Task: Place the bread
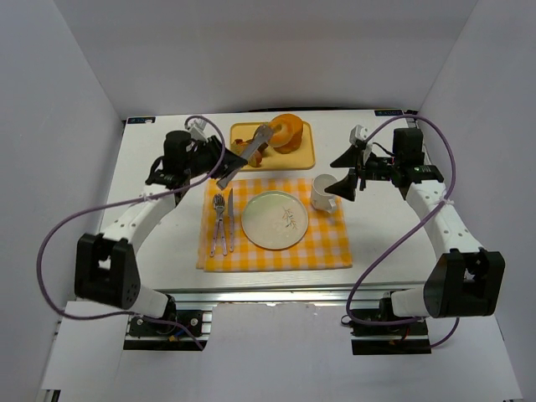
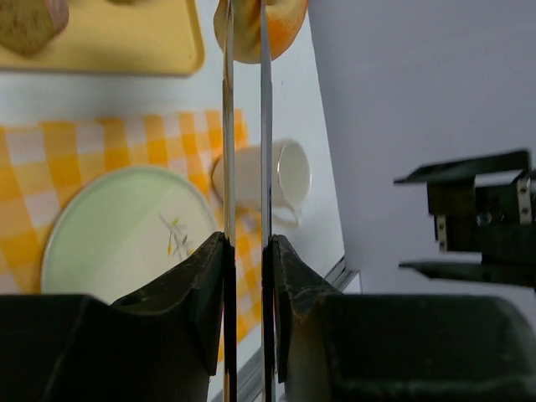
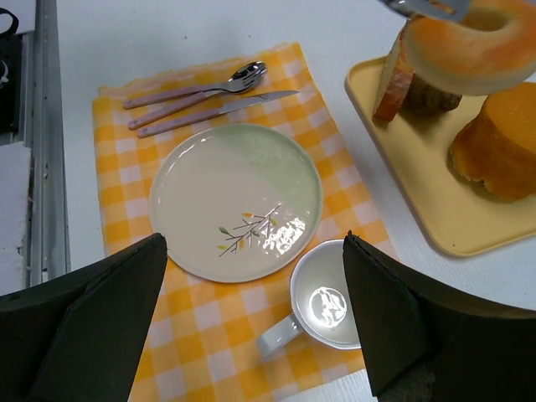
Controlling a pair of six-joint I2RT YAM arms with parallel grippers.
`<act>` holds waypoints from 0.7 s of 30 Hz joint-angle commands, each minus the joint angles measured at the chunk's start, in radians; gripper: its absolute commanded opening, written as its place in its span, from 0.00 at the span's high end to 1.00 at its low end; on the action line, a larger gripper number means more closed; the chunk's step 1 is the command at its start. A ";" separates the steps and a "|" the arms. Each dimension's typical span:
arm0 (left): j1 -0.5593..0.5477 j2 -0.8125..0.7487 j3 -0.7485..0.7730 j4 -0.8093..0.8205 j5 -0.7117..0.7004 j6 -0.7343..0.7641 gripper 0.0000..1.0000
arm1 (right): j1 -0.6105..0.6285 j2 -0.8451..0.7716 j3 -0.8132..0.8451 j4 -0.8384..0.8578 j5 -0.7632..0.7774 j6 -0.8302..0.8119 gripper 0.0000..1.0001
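The bread (image 1: 286,131) is a golden-orange ring, pinched between the tips of metal tongs (image 1: 244,157) above the yellow tray (image 1: 240,134). My left gripper (image 1: 216,161) is shut on the tongs' handles. In the left wrist view the two tong blades (image 2: 228,126) run from my gripper (image 2: 249,243) up to the bread (image 2: 283,25). In the right wrist view the bread (image 3: 469,46) hangs raised over the tray (image 3: 419,193). The pale green plate (image 1: 275,219) lies on the checked mat, to the near side of the bread. My right gripper (image 1: 345,174) is open and empty over the cup (image 1: 323,191).
A solid orange cylinder (image 3: 498,151) and a brown crusty chunk (image 3: 419,90) sit on the tray. A fork, spoon and knife (image 1: 222,222) lie left of the plate on the yellow checked mat (image 1: 327,247). White walls enclose the table on three sides.
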 commanded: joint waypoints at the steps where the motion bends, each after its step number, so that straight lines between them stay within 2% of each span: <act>1: 0.000 -0.148 -0.117 -0.035 0.048 0.090 0.93 | -0.004 -0.066 -0.031 -0.007 -0.036 -0.092 0.11; 7: -0.003 -0.312 -0.251 -0.189 0.094 0.214 0.92 | -0.004 -0.099 -0.083 0.066 -0.030 -0.068 0.10; 11: -0.027 -0.346 -0.311 -0.321 0.112 0.298 0.90 | -0.004 -0.082 -0.074 0.077 -0.034 -0.048 0.11; 16: -0.058 -0.351 -0.369 -0.361 0.100 0.337 0.85 | -0.004 -0.074 -0.072 0.085 -0.039 -0.026 0.11; 19: -0.067 -0.348 -0.383 -0.365 0.089 0.337 0.78 | -0.004 -0.083 -0.080 0.082 -0.034 -0.025 0.11; 21: -0.073 -0.336 -0.383 -0.372 0.086 0.347 0.68 | -0.004 -0.083 -0.083 0.077 -0.033 -0.022 0.11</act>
